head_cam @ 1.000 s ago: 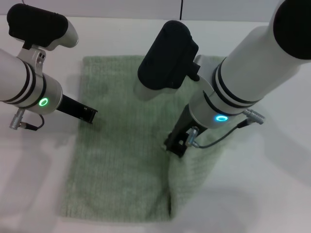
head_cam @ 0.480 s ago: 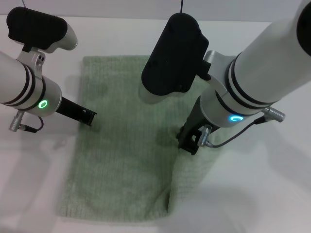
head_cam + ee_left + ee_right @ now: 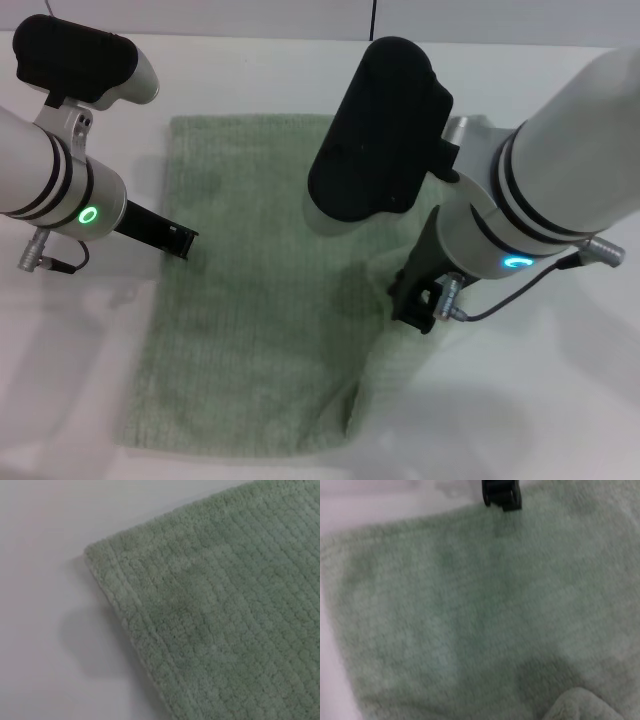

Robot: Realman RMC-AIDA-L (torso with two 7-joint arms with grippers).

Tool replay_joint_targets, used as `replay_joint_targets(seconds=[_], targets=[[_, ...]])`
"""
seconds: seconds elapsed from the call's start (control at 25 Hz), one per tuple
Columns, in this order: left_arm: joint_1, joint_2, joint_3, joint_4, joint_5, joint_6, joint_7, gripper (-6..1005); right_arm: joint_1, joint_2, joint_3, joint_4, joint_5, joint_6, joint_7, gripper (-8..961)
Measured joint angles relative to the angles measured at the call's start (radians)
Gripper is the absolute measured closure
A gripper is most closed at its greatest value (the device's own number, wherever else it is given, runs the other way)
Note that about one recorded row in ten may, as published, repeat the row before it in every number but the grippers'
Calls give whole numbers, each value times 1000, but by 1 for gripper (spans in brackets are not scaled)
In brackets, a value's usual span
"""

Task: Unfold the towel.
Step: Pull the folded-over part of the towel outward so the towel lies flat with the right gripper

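The pale green towel point(image 3: 250, 300) lies on the white table, wide and mostly flat. Its right part is raised into a flap that runs from a fold near the front edge point(image 3: 352, 405) up to my right gripper point(image 3: 413, 305). That gripper is shut on the flap's edge and holds it well above the table. My left gripper point(image 3: 182, 241) rests at the towel's left edge, about halfway along it. The left wrist view shows a towel corner point(image 3: 210, 630) on the bare table. The right wrist view shows the spread towel point(image 3: 470, 605), with the left gripper point(image 3: 502, 492) at its far edge.
The white table point(image 3: 560, 400) surrounds the towel on all sides, with bare surface to the right and front. The right arm's dark wrist housing point(image 3: 385, 130) hangs over the towel's back edge and hides part of it.
My right gripper has moved to the right and slightly nearer, drawing the towel's flap with it and widening the cloth. The left arm has not moved.
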Motion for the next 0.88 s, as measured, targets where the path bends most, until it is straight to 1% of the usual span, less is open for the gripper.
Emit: replay_joint_targets(seconds=[0.2, 0.36, 0.48, 0.64, 0.88], targets=[[-2, 0, 0, 0, 0, -1, 0, 1000, -16, 1, -16, 25, -17, 35, 13, 897], [-2, 0, -1, 0, 0, -3, 0, 1000, -20, 1, -62, 35, -25, 56, 41, 893], [-3, 0, -1, 0, 0, -4, 0, 1000, -26, 1, -78, 41, -26, 63, 50, 890], [-2, 0, -3, 5, 0, -4, 0, 1000, -49, 1, -99, 72, -28, 74, 66, 887], [-4, 0, -2, 10, 0, -1, 0, 1000, -97, 0, -101, 131, -54, 81, 72, 882]])
